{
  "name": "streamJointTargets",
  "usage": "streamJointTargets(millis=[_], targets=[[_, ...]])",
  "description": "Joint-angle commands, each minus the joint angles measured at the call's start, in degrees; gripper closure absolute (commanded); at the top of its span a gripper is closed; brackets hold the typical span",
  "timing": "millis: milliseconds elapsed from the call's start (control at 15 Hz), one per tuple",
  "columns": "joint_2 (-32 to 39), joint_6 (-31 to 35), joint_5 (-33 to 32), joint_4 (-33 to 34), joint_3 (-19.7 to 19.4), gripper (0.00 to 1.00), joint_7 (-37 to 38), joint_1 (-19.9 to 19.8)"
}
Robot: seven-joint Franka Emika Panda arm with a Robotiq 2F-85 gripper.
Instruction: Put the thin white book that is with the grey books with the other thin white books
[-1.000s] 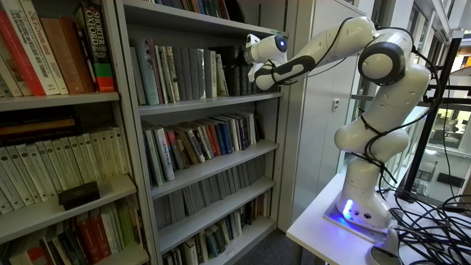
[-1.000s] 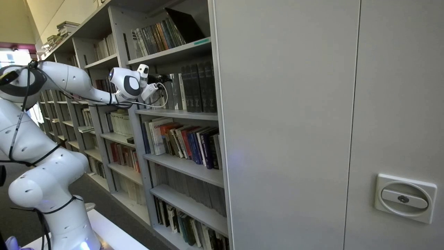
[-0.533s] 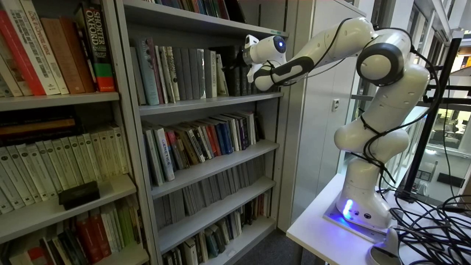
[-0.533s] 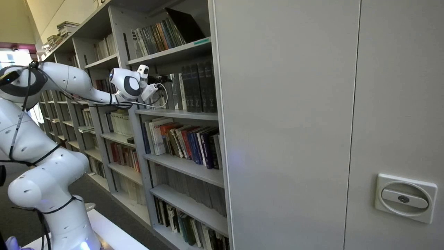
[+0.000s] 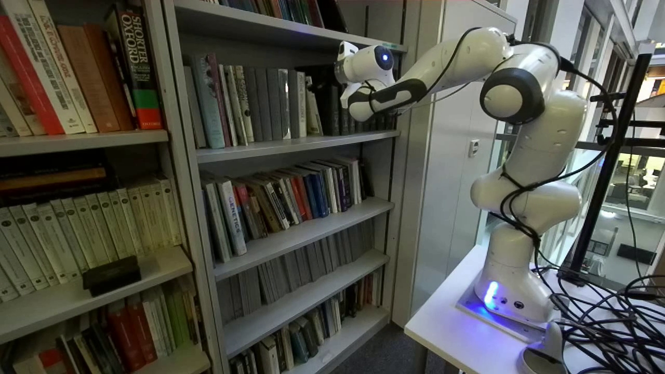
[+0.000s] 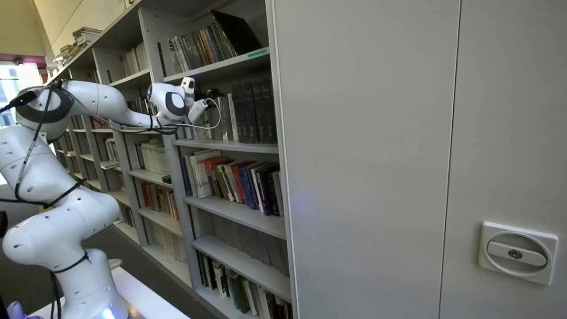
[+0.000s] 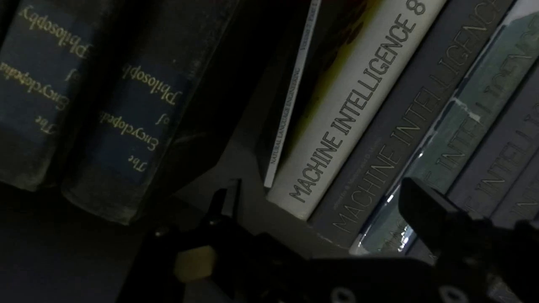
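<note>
Pushed further in toward the shelf (image 5: 296,145) over the last half second and lifted slightly, to judge from the reach of the arm (image 5: 470,54) in both exterior views. Spread wide at the hand (image 7: 322,188), holding nothing. Visible in the wrist view: the thin white book (image 7: 291,97), standing on that shelf at the end of the grey books (image 7: 414,118), tilted toward a thick white book (image 7: 351,109) and parted from the dark volumes (image 7: 143,105) by a gap. Brought nearer to a grasp by that move, most likely, but apparently not yet touching. Now framing several spines at once between the fingers (image 7: 425,210); probably in need of a shift toward the gap and a tighter spread, so as to pinch only the thin white book. Otherwise at risk of dragging the thick white book along too. Early in the job, before any pull from the row. Bound afterwards, presumably, for the other thin white books (image 5: 236,109), perhaps the slim pale spines further along the same shelf, past the grey ones, though hard to be sure.
</note>
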Motion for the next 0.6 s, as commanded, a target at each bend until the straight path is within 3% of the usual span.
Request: streamJointTargets(millis=[0, 533], targets=[[1.8, -3.8, 0.6, 5.6, 7.1, 0.00, 0.6, -8.0], [4.5, -10.7, 2.4, 8.4, 19.7, 0.00, 3.1, -20.2]])
